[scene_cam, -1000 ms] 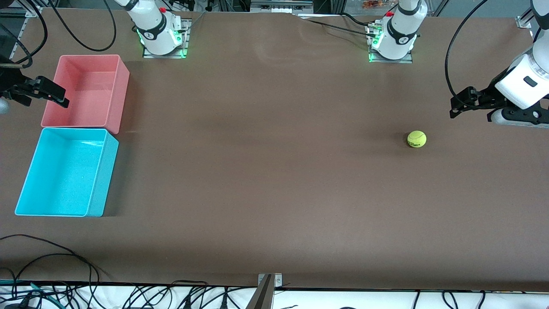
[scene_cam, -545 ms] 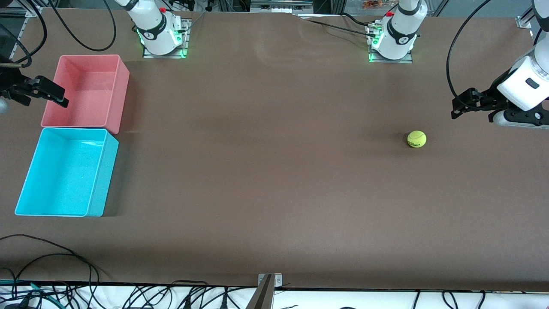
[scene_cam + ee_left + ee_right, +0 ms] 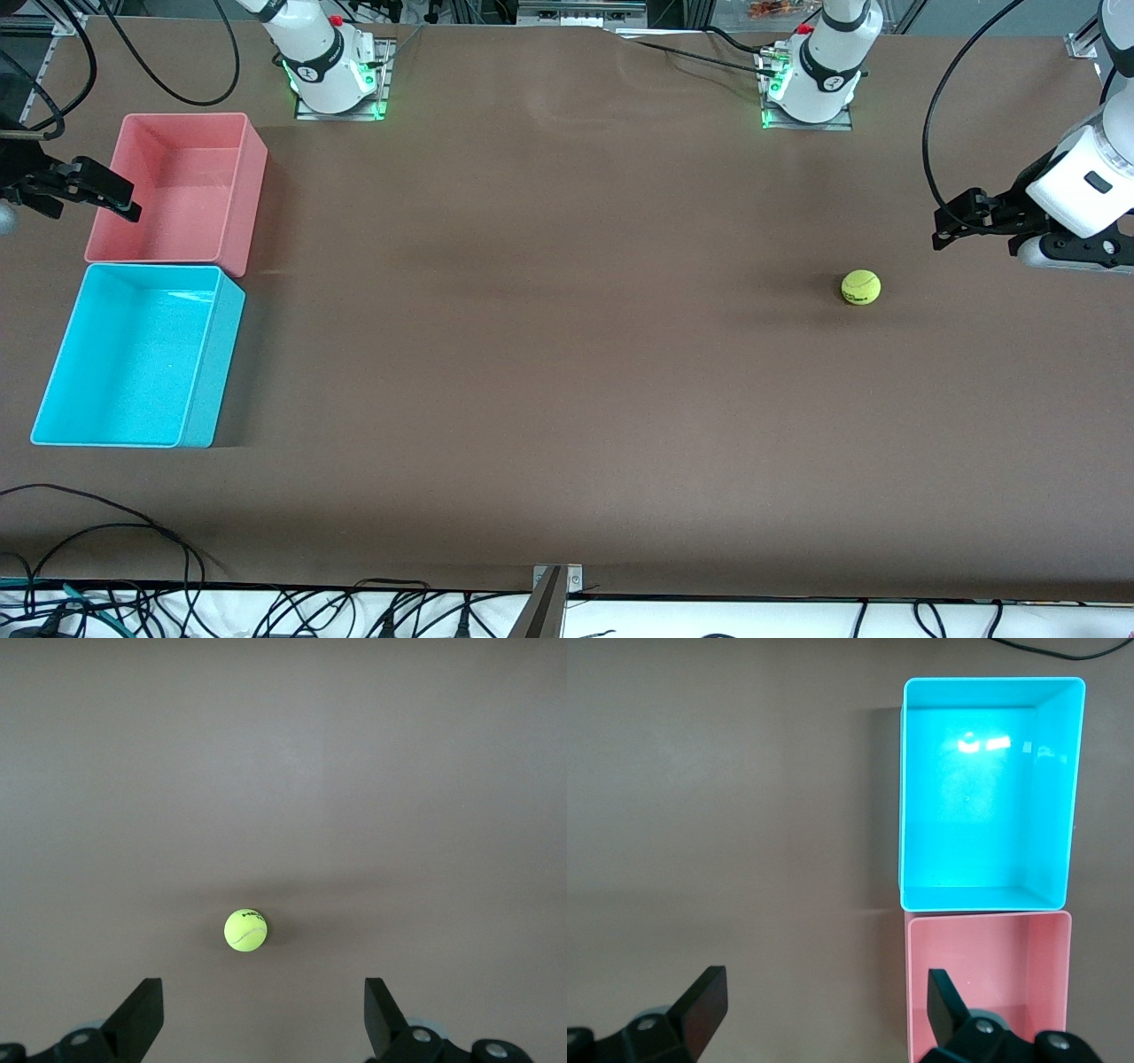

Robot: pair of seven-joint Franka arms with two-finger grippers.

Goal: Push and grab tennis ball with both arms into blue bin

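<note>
the tennis ball (image 3: pixel 860 287) sits alone on the brown table (image 3: pixel 567 372) toward the left arm's end, well apart from both bins. the left gripper (image 3: pixel 946 226) hangs in the air near the ball, not touching it, its fingers (image 3: pixel 137 1017) spread wide with nothing between them. the right gripper (image 3: pixel 113 199) hovers over the pink bin (image 3: pixel 177 189) edge, also spread and holding nothing. the blue bin (image 3: pixel 142 354) lies just beside the pink one, nearer the front camera

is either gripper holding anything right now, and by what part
Nothing is held. The left gripper is open above the table near the ball; the right gripper is open by the pink bin.
</note>
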